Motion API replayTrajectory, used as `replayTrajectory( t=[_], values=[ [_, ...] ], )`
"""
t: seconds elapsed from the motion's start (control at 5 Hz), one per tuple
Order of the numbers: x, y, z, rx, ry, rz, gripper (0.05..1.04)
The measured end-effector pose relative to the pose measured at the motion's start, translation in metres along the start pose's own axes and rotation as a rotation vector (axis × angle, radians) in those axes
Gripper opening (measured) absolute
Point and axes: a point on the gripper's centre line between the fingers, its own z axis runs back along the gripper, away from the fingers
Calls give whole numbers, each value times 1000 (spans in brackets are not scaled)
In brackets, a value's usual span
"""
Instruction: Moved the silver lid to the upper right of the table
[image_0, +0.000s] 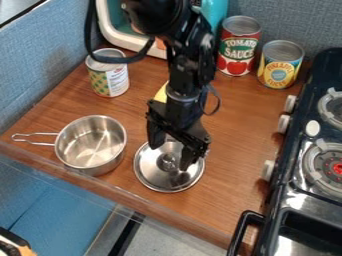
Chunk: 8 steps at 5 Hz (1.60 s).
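Observation:
My gripper (170, 156) hangs down over the front middle of the table, its two fingers spread apart above the silver lid. The round silver lid (151, 173) lies knob up on the wood, to the right of the pot. Its small knob (167, 161) shows between the fingertips, and I cannot tell whether they touch it. The gripper covers part of the lid's upper and right side.
A metal pot (91, 142) stands at the left, handle pointing left. A can (108, 78) is at the back left; a tomato can (238, 48) and a pineapple can (279, 67) stand back right. The stove (285, 186) borders the right. Something yellow (161, 93) is partly behind the arm.

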Motion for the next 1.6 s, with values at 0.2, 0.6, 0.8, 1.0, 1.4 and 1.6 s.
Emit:
replayTrajectory(
  t=[0.2, 0.6, 0.8, 1.0, 1.4, 1.6],
  values=[
    [0, -1, -3, 15, -18, 20, 1001],
    [5, 2, -13, 28, -23, 71, 926],
    [7, 2, -13, 28, -23, 76, 649],
    [6, 5, -13, 20, -23, 96, 418],
    [0, 1, -11, -24, 2, 85, 277],
    [6, 0, 2, -42, -16, 84, 277]
  ],
)
